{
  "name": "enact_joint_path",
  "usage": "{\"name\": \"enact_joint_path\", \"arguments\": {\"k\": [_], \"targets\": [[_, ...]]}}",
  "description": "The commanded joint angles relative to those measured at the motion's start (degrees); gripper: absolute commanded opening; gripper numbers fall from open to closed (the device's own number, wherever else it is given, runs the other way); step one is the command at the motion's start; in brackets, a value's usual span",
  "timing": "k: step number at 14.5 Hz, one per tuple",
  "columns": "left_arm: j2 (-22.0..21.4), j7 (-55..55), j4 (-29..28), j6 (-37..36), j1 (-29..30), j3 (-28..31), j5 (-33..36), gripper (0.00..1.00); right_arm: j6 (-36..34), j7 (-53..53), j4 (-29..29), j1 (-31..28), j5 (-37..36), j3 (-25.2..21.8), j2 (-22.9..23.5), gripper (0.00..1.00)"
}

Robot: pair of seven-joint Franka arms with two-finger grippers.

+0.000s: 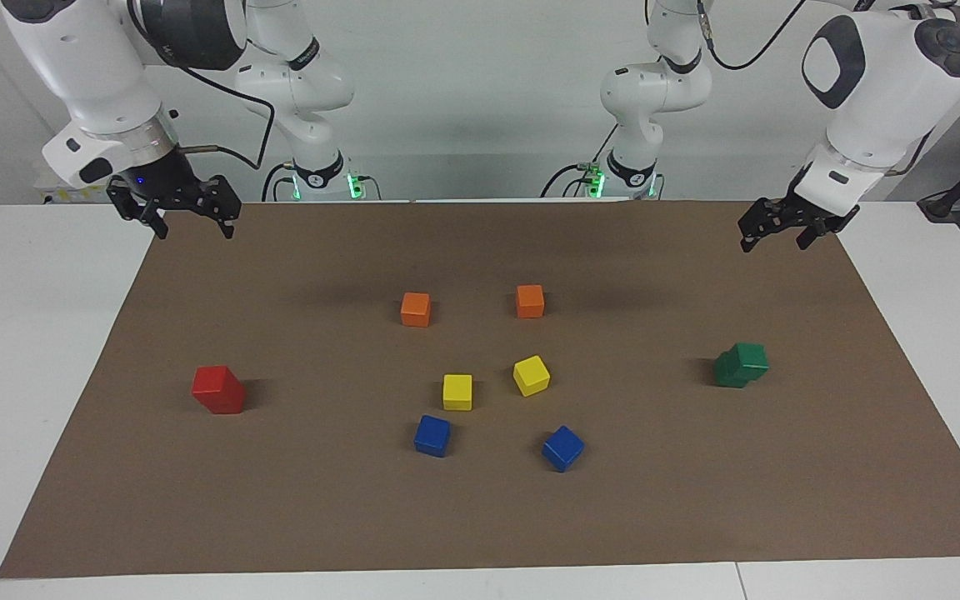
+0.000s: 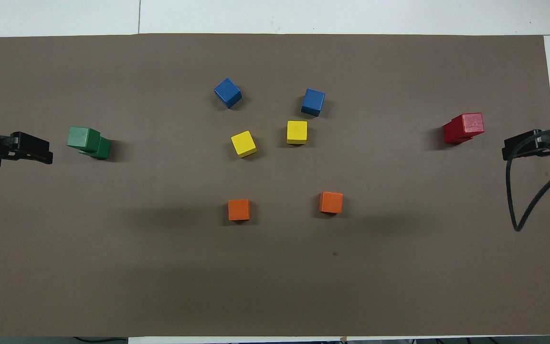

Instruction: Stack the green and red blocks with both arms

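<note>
One block [image 1: 752, 357] atop another [image 1: 728, 372].

Facing view looks from high across the table toward both arm bases; overhead view looks steeply down from the robots' end; both share the brown mat [image 1: 480, 517] [image 2: 275, 286].

2 orange cubes [image 1: 416, 309], 2 yellow cubes [image 1: 457, 392], 2 blue cubes [image 1: 432, 436], brown mat [image 1: 697, 500]
</note>
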Motion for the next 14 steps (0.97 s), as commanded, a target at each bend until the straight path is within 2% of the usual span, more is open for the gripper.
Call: {"name": "enact_joint_path", "arguments": {"k": [1, 4, 10, 14], "targets": [[1.31, -2.13, 2.33, -2.03, -0.74, -0.13, 0.97, 1.00, -0.09, 0.70, 0.61, 0.39, -0.38, -0.25, 0.29, 1.00], [0.70, -1.97, 1.45, -1.24, -0.83, -0.13, 0.79, 1.00, 0.00, 0.79, 0.61, 0.39, -0.38, -0.16, 0.29, 1.00], [1.31, -2.23, 4.96, -5.01, -2.14, -0.47, 1.06, 1.00, 0.00, 0.79, 0.61, -0.14, -0.38, -0.25, 0.29, 1.00], [1.13, -2.23, 4.53, -4.14, -1.88, -1.88, 1.85, 1.00, 0.00, 0.79, 0.53, -0.23, -0.38, -0.25, 0.20, 1.00]]}}
